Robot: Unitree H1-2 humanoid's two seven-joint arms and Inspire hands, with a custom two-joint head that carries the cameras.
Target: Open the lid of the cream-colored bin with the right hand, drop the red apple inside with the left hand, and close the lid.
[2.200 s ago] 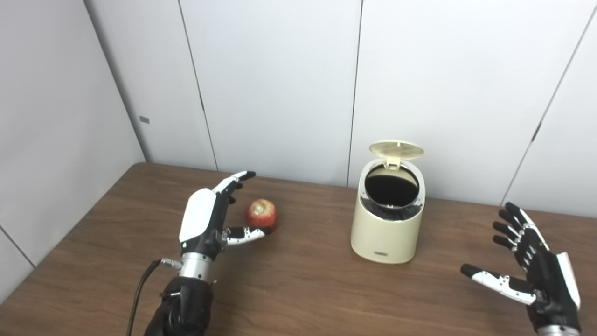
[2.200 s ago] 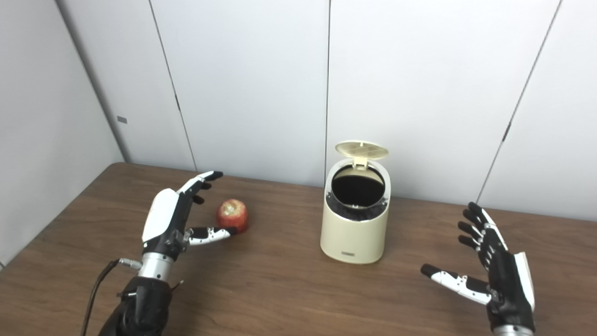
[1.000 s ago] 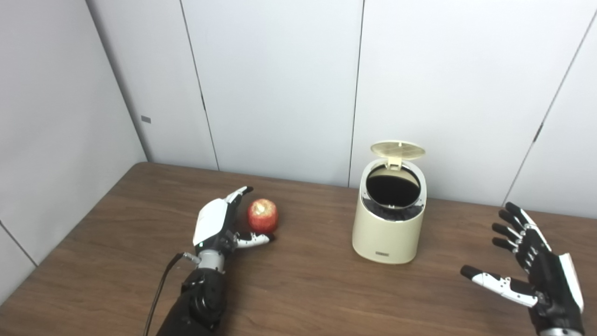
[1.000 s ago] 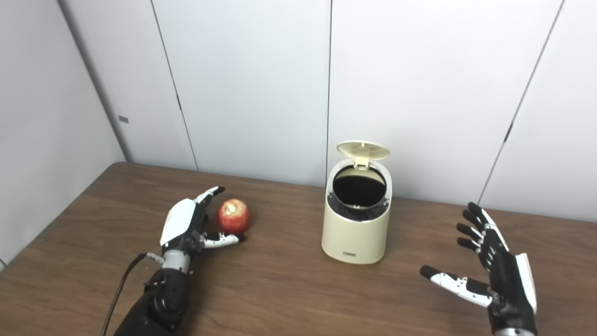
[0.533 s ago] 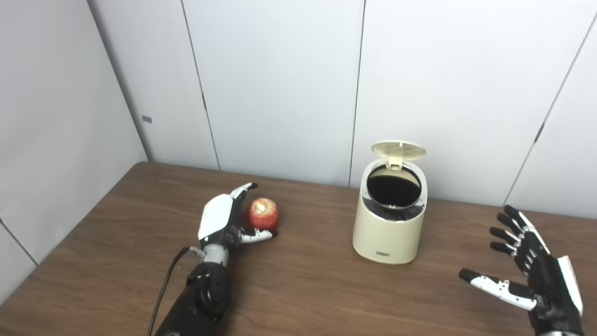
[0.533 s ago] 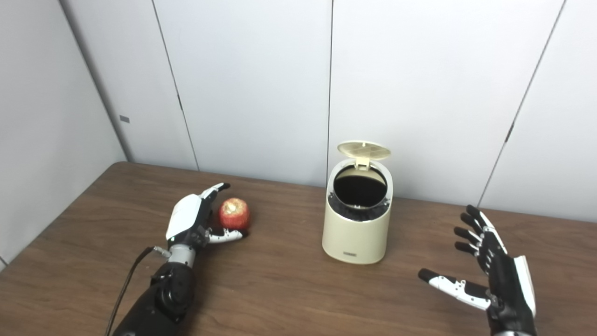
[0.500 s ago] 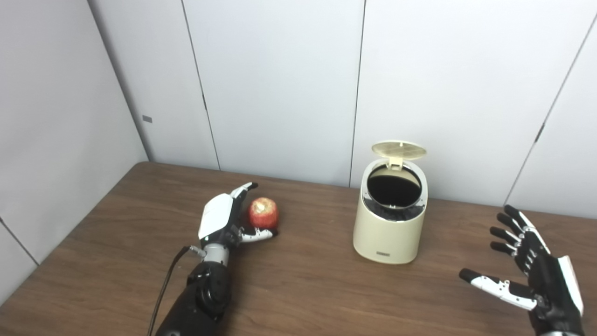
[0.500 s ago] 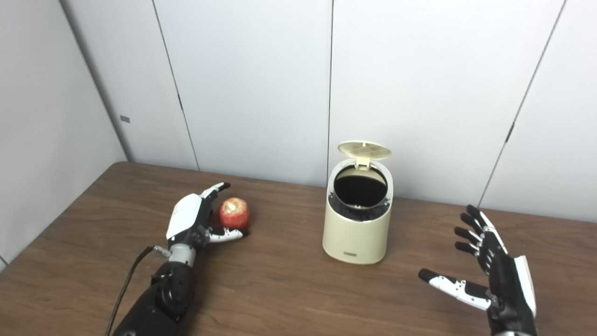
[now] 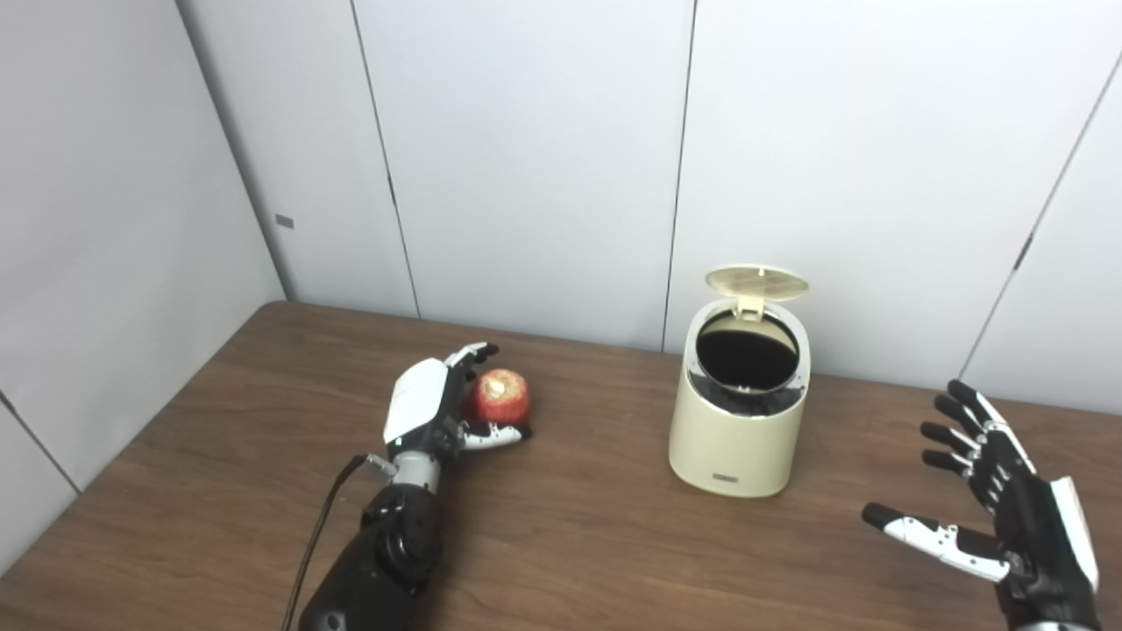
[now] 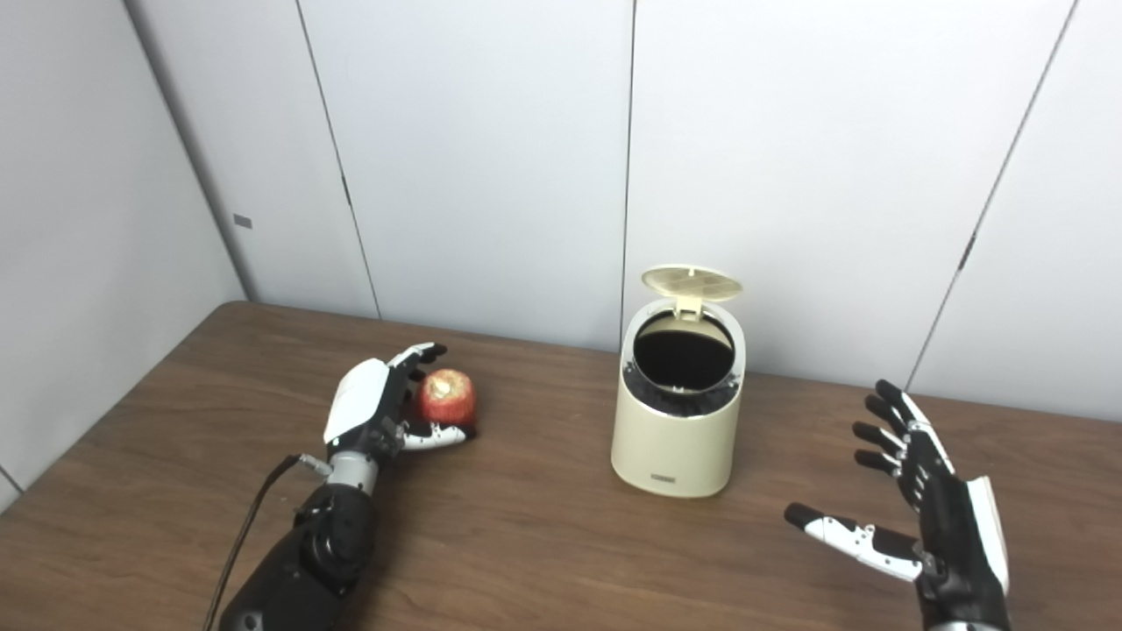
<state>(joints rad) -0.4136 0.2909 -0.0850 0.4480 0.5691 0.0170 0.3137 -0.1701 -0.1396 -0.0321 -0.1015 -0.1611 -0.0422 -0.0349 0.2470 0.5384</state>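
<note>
My left hand (image 9: 422,410) is cupping the apple (image 9: 500,396)
Not squeezing yet; bin (image 9: 738,421) lid (image 9: 756,281) up, right hand (image 9: 1008,513) spread wide.

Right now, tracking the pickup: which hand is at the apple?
The left hand: its fingers curl round the red apple. The right hand hangs spread and empty, right of the bin.

A bare test room or lab cell: plain pale grey wall panels (image 9: 526,158) with dark vertical seams fill the upper frame, closing a corner behind a brown wood-grain counter (image 9: 570,543) across the lower frame.
</note>
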